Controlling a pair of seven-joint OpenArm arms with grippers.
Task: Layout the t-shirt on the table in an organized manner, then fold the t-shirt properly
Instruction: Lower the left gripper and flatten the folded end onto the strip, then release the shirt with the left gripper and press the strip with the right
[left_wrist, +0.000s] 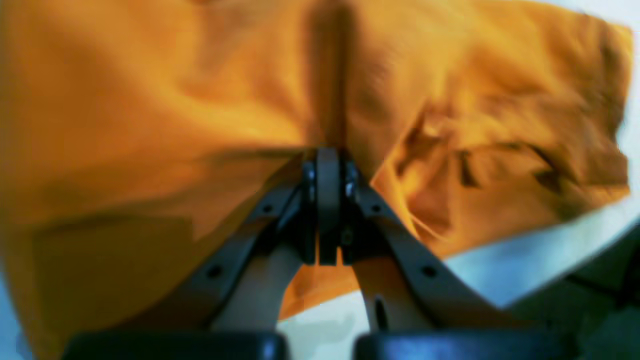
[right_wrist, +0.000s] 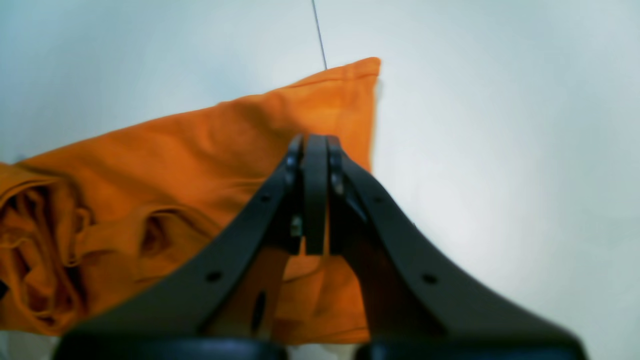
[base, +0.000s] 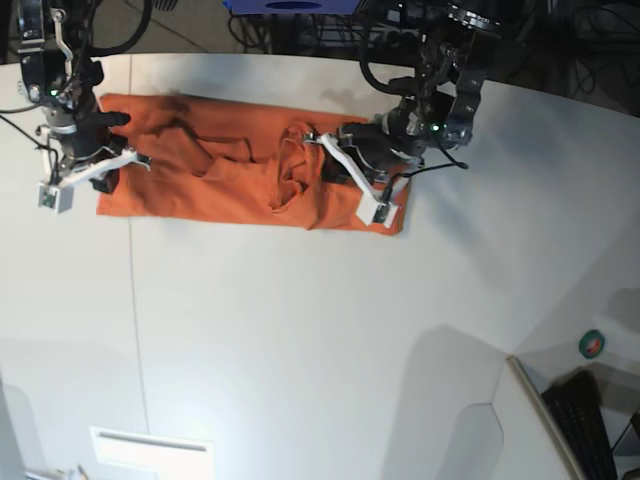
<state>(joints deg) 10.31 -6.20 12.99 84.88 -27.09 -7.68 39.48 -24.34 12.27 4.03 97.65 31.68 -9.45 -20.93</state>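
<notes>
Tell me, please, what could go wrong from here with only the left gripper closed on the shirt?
1. The t-shirt is bunched mid-length, so pulling may leave those wrinkles in.
2. The left gripper seems to pinch a gathered ridge of several layers, which might spread unevenly.
3. The right gripper grips close to the hem corner and could slip off.

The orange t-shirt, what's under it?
Under the orange t-shirt lies the white table, bare all around. Anything beneath the cloth is covered.

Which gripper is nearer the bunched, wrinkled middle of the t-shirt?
Left. The left gripper sits just beside the wrinkled bunch of the t-shirt, shut on it. The right gripper is at the far opposite end.
</notes>
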